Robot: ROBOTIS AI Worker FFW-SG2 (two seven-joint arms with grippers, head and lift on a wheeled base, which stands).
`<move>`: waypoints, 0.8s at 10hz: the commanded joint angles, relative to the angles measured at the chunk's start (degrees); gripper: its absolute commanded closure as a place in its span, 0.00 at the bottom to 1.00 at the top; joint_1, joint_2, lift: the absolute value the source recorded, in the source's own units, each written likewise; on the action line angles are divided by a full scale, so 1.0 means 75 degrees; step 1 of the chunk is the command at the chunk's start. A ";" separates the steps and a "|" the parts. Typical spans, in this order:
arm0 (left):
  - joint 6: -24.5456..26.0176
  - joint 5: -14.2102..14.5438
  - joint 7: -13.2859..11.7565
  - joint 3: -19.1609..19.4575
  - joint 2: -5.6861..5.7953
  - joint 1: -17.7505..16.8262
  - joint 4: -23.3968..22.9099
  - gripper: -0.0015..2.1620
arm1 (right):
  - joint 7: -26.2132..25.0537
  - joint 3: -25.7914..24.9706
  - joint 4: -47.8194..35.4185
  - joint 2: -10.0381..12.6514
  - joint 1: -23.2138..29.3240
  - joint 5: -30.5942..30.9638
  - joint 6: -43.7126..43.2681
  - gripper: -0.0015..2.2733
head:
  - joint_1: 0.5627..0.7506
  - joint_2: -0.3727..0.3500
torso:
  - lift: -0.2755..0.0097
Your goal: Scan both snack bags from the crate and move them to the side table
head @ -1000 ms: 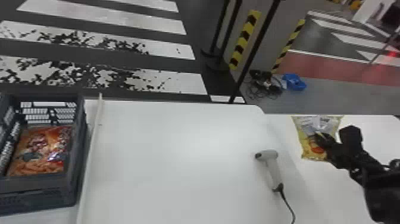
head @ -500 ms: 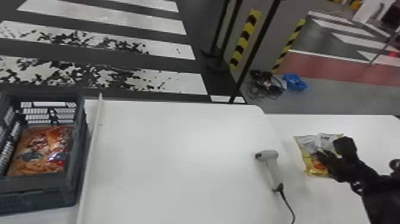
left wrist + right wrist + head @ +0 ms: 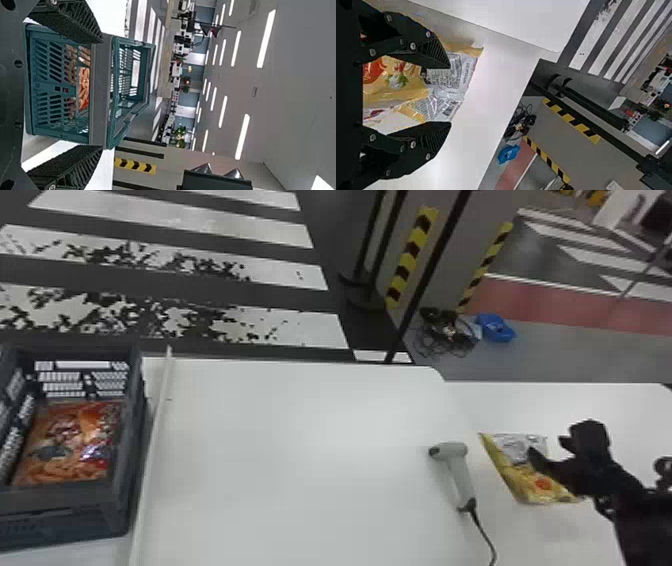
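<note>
Crate (image 3: 65, 512) sits at the left, its left side cut off in the head view; inside lies an orange-red snack bag (image 3: 72, 445), its near edge partly behind the crate's near wall. Shiny glare blurs the printing on it, and the pale marks cannot be made out as words.

The yellow and silver snack bag (image 3: 517, 480) lies on the side table (image 3: 565, 407) at the right, some of it hidden under the right gripper (image 3: 546, 446). That gripper's fingers are spread, with the bag between and beyond them in the right wrist view. A dark panel of small print marks its silver end; the yellow part carries food pictures.

The left gripper (image 3: 102, 94) has its fingers spread too, facing the crate. A pale hand scanner (image 3: 456, 475) lies near the right side of the main table (image 3: 300, 460), its cord (image 3: 484, 532) cut off at the near edge.
</note>
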 commanded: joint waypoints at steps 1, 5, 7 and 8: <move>-0.0027 -0.0035 -0.0005 0.0001 -0.0058 0.0043 -0.0021 0.02 | -0.0288 -0.0483 -0.1062 0.0070 0.0884 -0.0515 -0.0163 0.00 | 0.70 0.03 | 0.63; 0.0066 -0.0164 -0.0005 0.0024 -0.0140 0.0090 -0.0220 0.02 | -0.0007 -0.2312 -0.5281 0.1723 0.3076 -0.2472 0.0681 0.04 | 0.70 0.03 | 0.63; 0.0137 -0.0211 -0.0005 0.0036 -0.0152 0.0113 -0.0349 0.02 | -0.0007 -0.2300 -0.7039 0.2637 0.3509 -0.3035 0.1173 0.04 | 0.70 0.03 | 0.63; 0.0137 -0.0222 -0.0005 0.0024 -0.0164 0.0113 -0.0372 0.02 | 0.0005 -0.2171 -0.7449 0.3023 0.3544 -0.3245 0.1431 0.04 | 0.70 0.03 | 0.63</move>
